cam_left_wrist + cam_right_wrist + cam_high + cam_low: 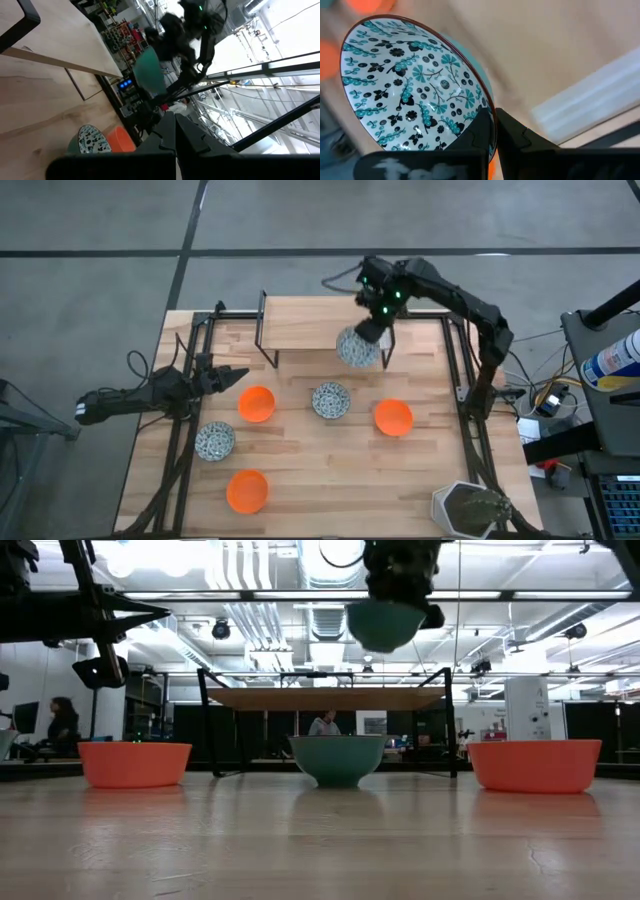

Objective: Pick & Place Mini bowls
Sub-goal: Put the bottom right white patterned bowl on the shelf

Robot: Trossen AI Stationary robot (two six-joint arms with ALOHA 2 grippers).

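Note:
My right gripper [375, 332] is raised over the far middle of the table, shut on a patterned mini bowl [356, 347]. In the low view this bowl [386, 624] shows its teal outside above the low wooden shelf [325, 698]. On the table rest two more patterned bowls [331, 400] [214, 441] and three orange bowls [256, 404] [393, 418] [246, 491], each on its base. My left gripper [236, 375] waits shut at the table's left side, above the wood and touching nothing. My right gripper [494, 125] pinches the patterned bowl by its rim [481, 102], one finger inside the bowl and one outside. The fingers come down at the rim's far right side. The bowl is lifted clear of the table and shelf, tilted, hanging below the fingers.
The low wooden shelf on black legs [320, 325] stands at the far middle of the table. A white hexagonal plant pot [465, 510] sits at the near right corner. Black frame rails [455, 380] run along both sides. Bare wood lies between the bowls.

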